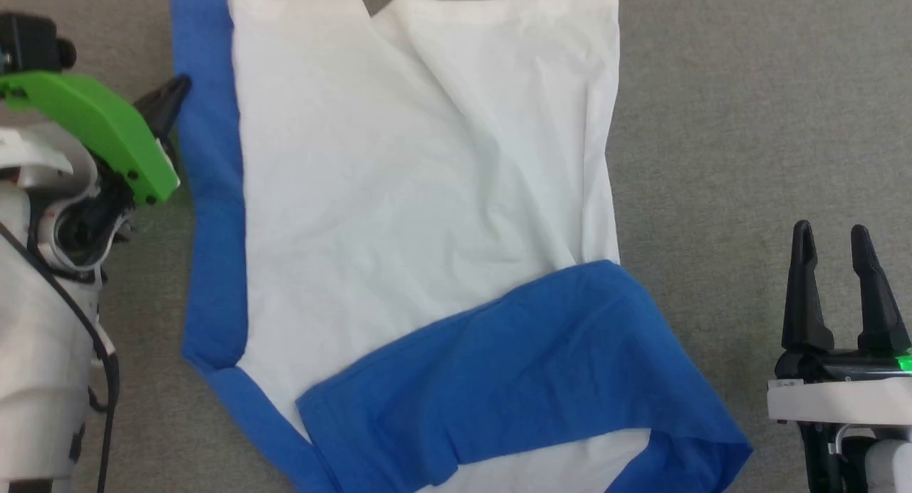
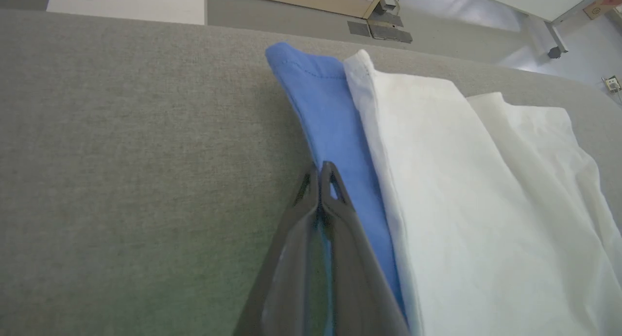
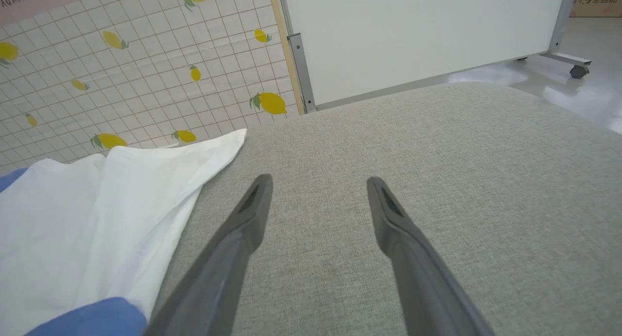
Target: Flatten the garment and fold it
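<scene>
We are seeing bright, even light and faint shadows; the floor (image 3: 573, 98) is glaring far right, wrist views are bending at edges, near fingers (image 2: 291, 287) are blurring.

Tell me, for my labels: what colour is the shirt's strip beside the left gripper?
The strip by the left gripper is blue, clearest in the left wrist view.

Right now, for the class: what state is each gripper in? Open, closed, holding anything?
Left gripper: fingers closed at the blue edge of the T-shirt; whether they grip cloth cannot be told.
Right gripper: open, holding nothing.
</scene>
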{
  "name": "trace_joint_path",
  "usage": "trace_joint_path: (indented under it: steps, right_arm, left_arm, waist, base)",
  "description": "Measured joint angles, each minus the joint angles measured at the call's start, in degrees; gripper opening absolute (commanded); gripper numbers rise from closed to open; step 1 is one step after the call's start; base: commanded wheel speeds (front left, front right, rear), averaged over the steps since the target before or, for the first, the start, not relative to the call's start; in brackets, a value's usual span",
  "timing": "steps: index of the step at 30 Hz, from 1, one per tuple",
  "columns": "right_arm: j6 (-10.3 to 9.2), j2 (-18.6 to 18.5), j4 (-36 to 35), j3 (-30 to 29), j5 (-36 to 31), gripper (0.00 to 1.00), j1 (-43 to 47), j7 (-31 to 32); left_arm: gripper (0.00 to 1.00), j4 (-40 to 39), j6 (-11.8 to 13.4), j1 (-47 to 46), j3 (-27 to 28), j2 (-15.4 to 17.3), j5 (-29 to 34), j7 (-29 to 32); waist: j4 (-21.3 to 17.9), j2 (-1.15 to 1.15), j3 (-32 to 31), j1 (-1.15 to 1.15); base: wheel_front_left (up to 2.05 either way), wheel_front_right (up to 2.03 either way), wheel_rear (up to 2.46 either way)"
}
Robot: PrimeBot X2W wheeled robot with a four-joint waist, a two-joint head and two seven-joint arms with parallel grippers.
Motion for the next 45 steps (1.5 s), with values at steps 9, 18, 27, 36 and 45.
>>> trace_joint_path:
  steps: [9, 18, 27, 36, 45]
  right_arm:
    - [0.0, -0.01, 1.32, 0.04, -0.23, 1.0, 2.19, 0.03]
    - [0.0, -0.01, 1.75, -0.13, -0.33, 1.0, 5.31, 1.01]
    - [0.0, 0.0, 1.72, -0.69, -0.33, 1.0, 7.72, 2.12]
    - [0.0, 0.0, 1.89, -0.8, -0.1, 1.0, 10.14, 2.32]
    - [0.0, 0.01, 1.96, -0.92, 0.33, 1.0, 11.35, 2.32]
  left_arm:
    - [0.0, -3.7, -0.82, 10.71, 1.72, 0.79, -2.66, -4.47]
    - [0.0, -10.95, -0.89, 20.22, 5.31, 1.65, -5.49, -8.21]
    - [0.0, -22.14, -1.03, 26.36, 6.89, 4.39, -6.24, -8.5]
    - [0.0, -35.7, 0.49, 34.67, 8.18, 6.79, -5.16, -7.61]
    - [0.0, -48.26, 3.46, 38.5, 2.03, 4.8, 3.05, -8.75]
  waist:
    - [1.9, 0.0, -6.81, 0.0]
    - [4.94, 0.0, -13.49, -0.01]
    - [8.13, 0.0, -19.19, -0.01]
    - [9.93, 0.0, -23.65, -0.01]
    - [10.58, 0.0, -25.68, -0.01]
  base:
    - [0.0, 0.0, 0.0]
    - [0.0, 0.0, 0.0]
    - [0.0, 0.0, 0.0]
    - [0.0, 0.0, 0.0]
    - [0.0, 0.0, 0.0]
